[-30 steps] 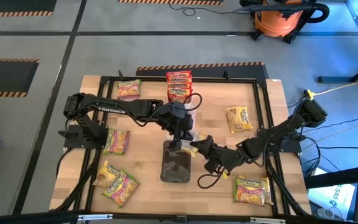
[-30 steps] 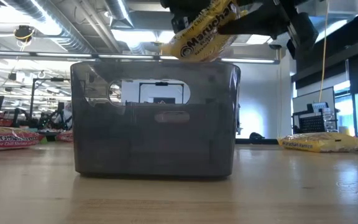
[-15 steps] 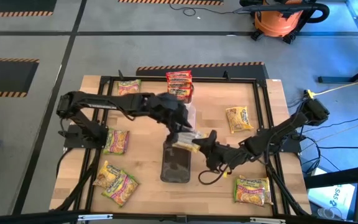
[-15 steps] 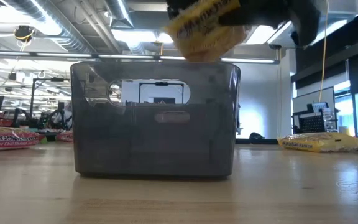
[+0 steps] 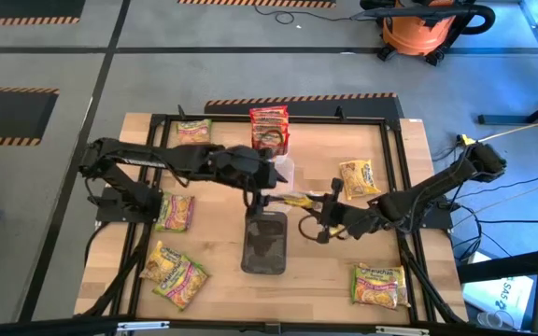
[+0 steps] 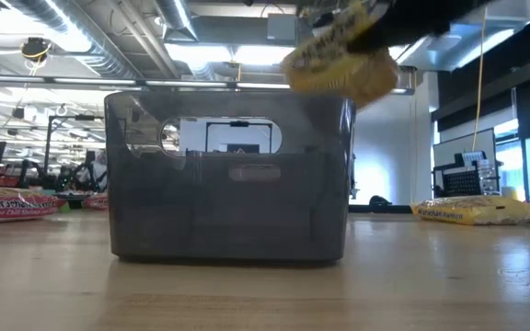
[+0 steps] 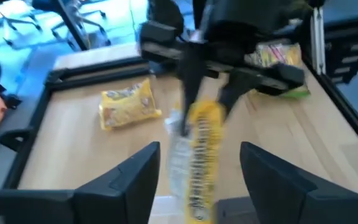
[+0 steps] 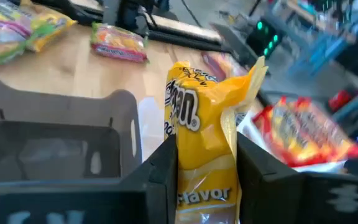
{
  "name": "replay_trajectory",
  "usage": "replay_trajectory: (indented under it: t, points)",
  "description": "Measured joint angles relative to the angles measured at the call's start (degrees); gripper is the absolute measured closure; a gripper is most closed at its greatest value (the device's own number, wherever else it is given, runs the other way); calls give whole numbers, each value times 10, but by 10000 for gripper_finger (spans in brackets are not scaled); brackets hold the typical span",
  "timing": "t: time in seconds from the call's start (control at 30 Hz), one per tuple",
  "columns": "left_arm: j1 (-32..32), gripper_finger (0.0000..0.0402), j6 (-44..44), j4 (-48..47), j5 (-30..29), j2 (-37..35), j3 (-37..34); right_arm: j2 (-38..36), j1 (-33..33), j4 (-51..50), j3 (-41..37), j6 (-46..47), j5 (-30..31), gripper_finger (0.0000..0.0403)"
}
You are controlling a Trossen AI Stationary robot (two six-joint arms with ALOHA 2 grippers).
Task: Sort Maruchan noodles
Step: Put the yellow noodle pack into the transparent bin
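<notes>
Nearest you at the table's front edge, at about 7 o'clock, two yellow and green-and-pink packets [image 5: 174, 273] overlap. At 5 o'clock a green-and-pink packet [image 5: 379, 285] lies flat by the front right corner. Bare wood runs between these two groups.

At the centre stands a dark smoky bin [image 5: 265, 242], open at the top. In the low view its front wall has a handle cutout and its rim sits level. The tabletop [image 5: 213, 233] is clear on either side of it.

Just past the bin, toward 1 o'clock, your right gripper [image 5: 311, 203] is clamped on a yellow noodle packet [image 8: 202, 134]. The packet stands on edge between the fingers [image 8: 162, 177], crinkled, with dark lettering down its face. From table height it hangs above the bin's right rim, tilted.

Your left gripper [image 5: 256, 194] sits just beyond the bin toward 12 o'clock, right beside that packet. Its fingers [image 7: 126, 180] are spread wide and hold nothing; the yellow packet shows between them but apart from them.

At 9 o'clock a green-and-pink packet [image 5: 175, 212] lies under the left arm. At 2 o'clock a yellow packet [image 5: 358, 178] rests alone with room around it. Farthest off, at 12 o'clock, red-orange packets [image 5: 269, 127] are stacked by the back rail, and at 11 o'clock lies another green-and-pink packet [image 5: 193, 132].
</notes>
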Motion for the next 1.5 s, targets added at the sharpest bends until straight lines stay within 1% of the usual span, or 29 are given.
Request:
replay_trajectory:
  t: [0.1, 0.17, 0.23, 0.43, 0.6, 0.77, 0.87, 1.03, 1.1, 1.17, 1.27, 1.37, 1.43, 1.5]
  points:
    - [-8, 169, 0, -6, -2, 21, 0, 1, -15, 63, -32, 40, -17, 320]
    - [-11, 165, -1, -5, -3, 37, 0, 1, -18, 107, -48, 50, -30, 318]
    - [-12, 165, -7, -6, -11, 54, 0, 1, -18, 130, -53, 50, -36, 317]
    - [-12, 166, -12, -8, -24, 89, 0, 1, -17, 152, -53, 46, -37, 319]
    - [-13, 168, -12, -3, -24, 100, 0, 1, -17, 160, -53, 45, -39, 317]
    - [-12, 171, -29, -7, -23, 110, 0, 1, -17, 176, -53, 32, -52, 316]
    - [-11, 192, -41, -7, -23, 110, 0, 1, -17, 178, -53, 32, -52, 311]
    - [-8, 265, -40, -9, -15, 110, 0, 1, -17, 179, -53, 32, -58, 304]
    - [-6, 287, -39, -8, 2, 110, 0, 1, -17, 183, -53, 31, -58, 293]
    - [-6, 287, -40, -8, 5, 110, 0, 1, -17, 185, -53, 24, -65, 274]
    - [-4, 287, -41, -13, -3, 107, 0, -4, -16, 177, -50, 7, -70, 232]
    - [3, 287, -37, -61, -25, 74, -1, -45, 0, 94, -24, 0, -72, 187]
    - [14, 287, -34, -92, -42, 47, 1, -78, 10, 12, -2, 8, -71, 161]
    - [30, 287, -23, -129, -66, 28, 1, -105, 17, -72, 10, 34, -66, 142]
